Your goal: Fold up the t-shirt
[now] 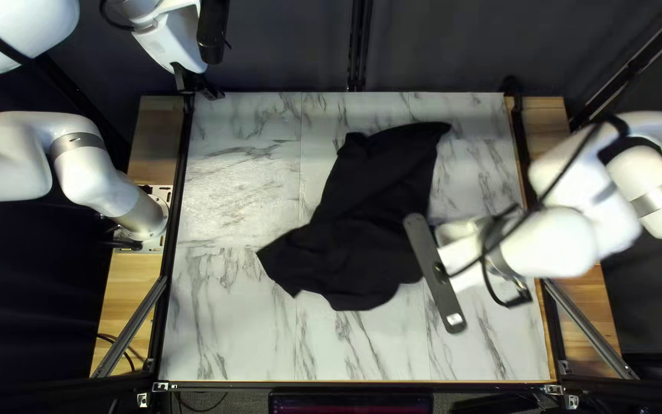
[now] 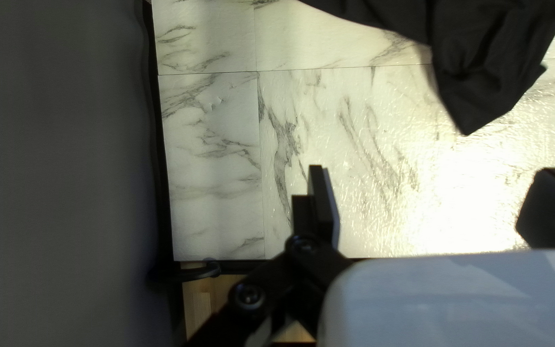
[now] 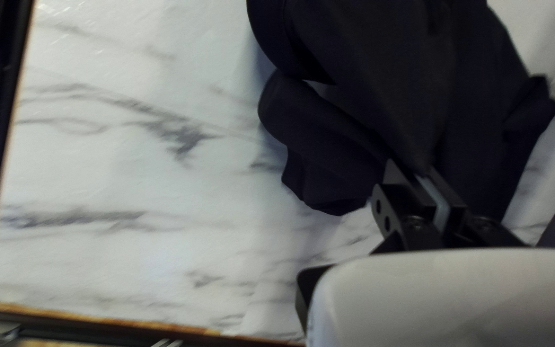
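Observation:
A black t-shirt (image 1: 362, 230) lies crumpled across the middle of the table in the top left view. Over its right side hangs my right gripper (image 1: 461, 253), whose fingertips are hidden there. In the right wrist view, the right gripper (image 3: 422, 172) is closed with a raised fold of the t-shirt (image 3: 380, 71) pinched between both fingers. My left gripper (image 1: 199, 86) is at the table's far left corner, away from the cloth. The left wrist view shows the left gripper (image 2: 435, 202) wide open, nothing between its fingers, with the t-shirt (image 2: 483, 58) lying ahead of it.
Marble-patterned tabletop (image 1: 231, 307) surrounds the cloth, with bare surface along its left side and near edge. A black rail (image 1: 178, 199) runs along the table's left edge. A dark curtain (image 1: 438, 46) hangs behind the far edge.

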Controlling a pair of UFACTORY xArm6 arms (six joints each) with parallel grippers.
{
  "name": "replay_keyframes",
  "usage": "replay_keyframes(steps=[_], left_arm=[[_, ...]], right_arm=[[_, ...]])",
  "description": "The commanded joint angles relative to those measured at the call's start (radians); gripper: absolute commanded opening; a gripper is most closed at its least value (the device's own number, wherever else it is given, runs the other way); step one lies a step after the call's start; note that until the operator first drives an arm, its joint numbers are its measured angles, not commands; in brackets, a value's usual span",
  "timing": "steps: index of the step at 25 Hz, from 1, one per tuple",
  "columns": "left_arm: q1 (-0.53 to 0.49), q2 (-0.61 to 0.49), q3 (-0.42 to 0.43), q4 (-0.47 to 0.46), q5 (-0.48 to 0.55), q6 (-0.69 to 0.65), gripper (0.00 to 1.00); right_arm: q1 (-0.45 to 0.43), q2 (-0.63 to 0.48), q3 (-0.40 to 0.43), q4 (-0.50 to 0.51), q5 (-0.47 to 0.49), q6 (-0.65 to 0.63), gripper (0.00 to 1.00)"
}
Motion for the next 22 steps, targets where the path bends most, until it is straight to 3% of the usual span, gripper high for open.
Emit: replay_keyframes(steps=[1,7,9,12,13,14,15,17,22], left_arm=[[0.000,0.000,0.000,0.000,0.000,0.000,1.00],[0.000,0.000,0.000,0.000,0.000,0.000,1.00],[0.000,0.000,0.000,0.000,0.000,0.000,1.00],[0.000,0.000,0.000,0.000,0.000,0.000,1.00],[0.000,0.000,0.000,0.000,0.000,0.000,1.00],[0.000,0.000,0.000,0.000,0.000,0.000,1.00],[0.000,0.000,0.000,0.000,0.000,0.000,1.00],[0.000,0.000,0.000,0.000,0.000,0.000,1.00],[0.000,0.000,0.000,0.000,0.000,0.000,1.00]], right_arm=[[0.040,0.031,0.054,0.078,-0.091,0.004,0.00],[0.080,0.035,0.114,0.181,-0.178,-0.038,0.00],[0.079,0.009,0.168,0.225,-0.215,-0.072,0.00],[0.045,-0.015,0.268,0.357,-0.288,-0.219,0.00],[0.018,-0.015,0.294,0.430,-0.302,-0.312,0.28],[-0.005,-0.016,0.306,0.480,-0.303,-0.378,0.93],[-0.032,-0.021,0.313,0.515,-0.292,-0.430,1.00],[-0.078,-0.041,0.318,0.543,-0.265,-0.480,1.00],[-0.282,-0.186,0.365,0.435,-0.216,-0.514,1.00]])
